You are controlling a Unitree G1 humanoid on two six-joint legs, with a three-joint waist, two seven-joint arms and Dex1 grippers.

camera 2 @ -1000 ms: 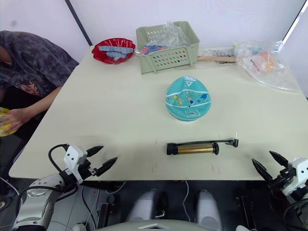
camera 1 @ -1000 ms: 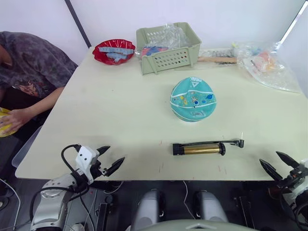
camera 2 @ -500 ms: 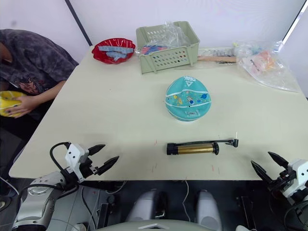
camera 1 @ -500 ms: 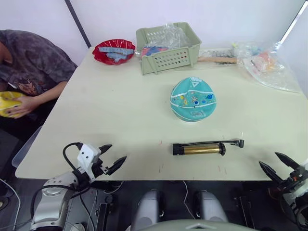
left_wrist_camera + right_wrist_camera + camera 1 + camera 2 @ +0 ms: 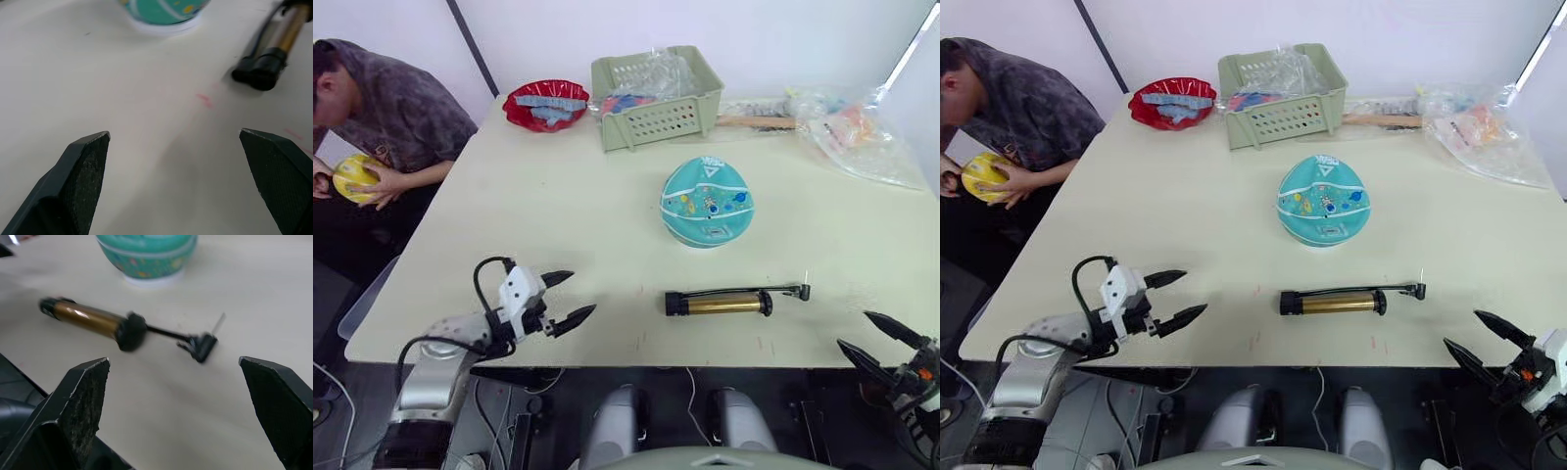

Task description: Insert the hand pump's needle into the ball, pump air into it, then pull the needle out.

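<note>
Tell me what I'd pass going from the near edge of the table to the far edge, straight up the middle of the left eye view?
Hand pump, lying flat near the front edge → ball → green basket at the far edge.

Green basket (image 5: 655, 93), red bowl (image 5: 545, 104), plastic bags (image 5: 857, 137) along the table's (image 5: 558, 225) far edge.
</note>
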